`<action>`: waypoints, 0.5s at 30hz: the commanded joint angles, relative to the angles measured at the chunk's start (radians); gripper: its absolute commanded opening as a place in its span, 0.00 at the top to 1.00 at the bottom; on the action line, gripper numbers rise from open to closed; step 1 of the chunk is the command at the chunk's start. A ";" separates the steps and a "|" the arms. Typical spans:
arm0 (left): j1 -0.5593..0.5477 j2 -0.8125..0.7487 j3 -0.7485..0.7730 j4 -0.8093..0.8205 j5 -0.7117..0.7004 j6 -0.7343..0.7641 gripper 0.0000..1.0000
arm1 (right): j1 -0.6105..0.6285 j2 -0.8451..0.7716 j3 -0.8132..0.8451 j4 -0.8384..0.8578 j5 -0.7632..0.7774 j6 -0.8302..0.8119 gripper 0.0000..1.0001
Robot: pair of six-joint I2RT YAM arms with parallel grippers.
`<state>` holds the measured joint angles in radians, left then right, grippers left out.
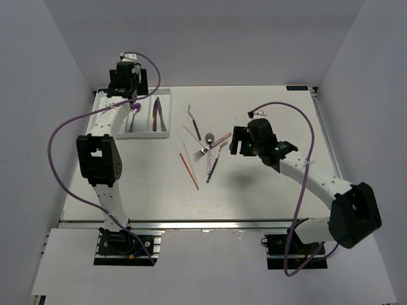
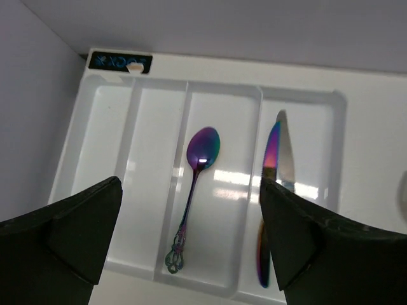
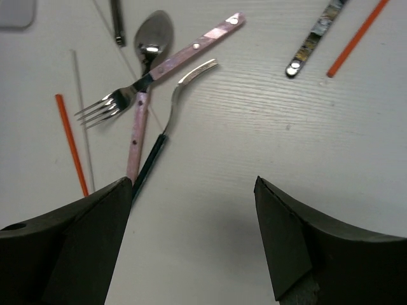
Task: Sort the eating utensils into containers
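The white cutlery tray (image 1: pixel 146 134) lies at the table's far left. In the left wrist view the tray (image 2: pixel 152 127) holds an iridescent spoon (image 2: pixel 198 184) in a middle slot. An iridescent knife (image 2: pixel 267 190) and a silver knife (image 2: pixel 286 155) lie in the slot to its right. My left gripper (image 2: pixel 191 254) hovers open and empty above the tray (image 1: pixel 125 89). Loose utensils (image 1: pixel 206 149) lie mid-table: a pink-handled fork (image 3: pixel 172 60), a pink-handled spoon (image 3: pixel 135 140), a dark-handled piece (image 3: pixel 168 121), a red chopstick (image 3: pixel 71 143) and two pale ones (image 3: pixel 82 121). My right gripper (image 3: pixel 194 241) is open and empty, just right of this pile (image 1: pixel 236 143).
A patterned handle (image 3: pixel 315 35) and another red chopstick (image 3: pixel 356 38) lie beyond the right gripper. A dark-handled utensil (image 1: pixel 194 119) lies between pile and tray. Grey walls close in the table on the left, back and right.
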<state>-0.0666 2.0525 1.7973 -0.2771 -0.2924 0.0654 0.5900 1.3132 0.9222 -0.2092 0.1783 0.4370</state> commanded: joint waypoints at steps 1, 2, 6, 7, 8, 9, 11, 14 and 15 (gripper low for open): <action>0.004 -0.204 0.105 -0.164 -0.033 -0.198 0.02 | -0.056 0.098 0.125 -0.091 0.098 0.020 0.18; 0.004 -0.221 0.118 -0.213 -0.036 -0.282 0.02 | -0.062 0.121 0.147 -0.108 0.163 0.054 0.18; 0.004 -0.392 -0.028 -0.321 0.033 -0.401 0.02 | -0.093 0.237 0.256 -0.148 0.254 0.083 0.18; 0.004 -0.496 -0.171 -0.288 0.080 -0.410 0.02 | -0.114 0.301 0.288 -0.172 0.265 0.091 0.20; 0.004 -0.549 -0.252 -0.262 0.107 -0.418 0.02 | -0.130 0.334 0.353 -0.195 0.263 0.086 0.21; 0.004 -0.601 -0.322 -0.237 0.125 -0.412 0.02 | -0.142 0.366 0.386 -0.209 0.257 0.074 0.22; 0.004 -0.721 -0.488 -0.226 0.124 -0.415 0.02 | -0.177 0.469 0.485 -0.257 0.260 0.066 0.25; -0.006 -0.875 -0.710 -0.177 0.113 -0.420 0.02 | -0.213 0.576 0.562 -0.266 0.279 0.046 0.25; -0.010 -0.909 -0.767 -0.124 0.125 -0.420 0.02 | -0.222 0.628 0.611 -0.269 0.270 0.039 0.26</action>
<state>-0.0685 1.2076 1.1801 -0.4259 -0.2070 -0.3222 0.3969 1.8694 1.4418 -0.4248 0.4065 0.4904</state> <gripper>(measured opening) 0.981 0.742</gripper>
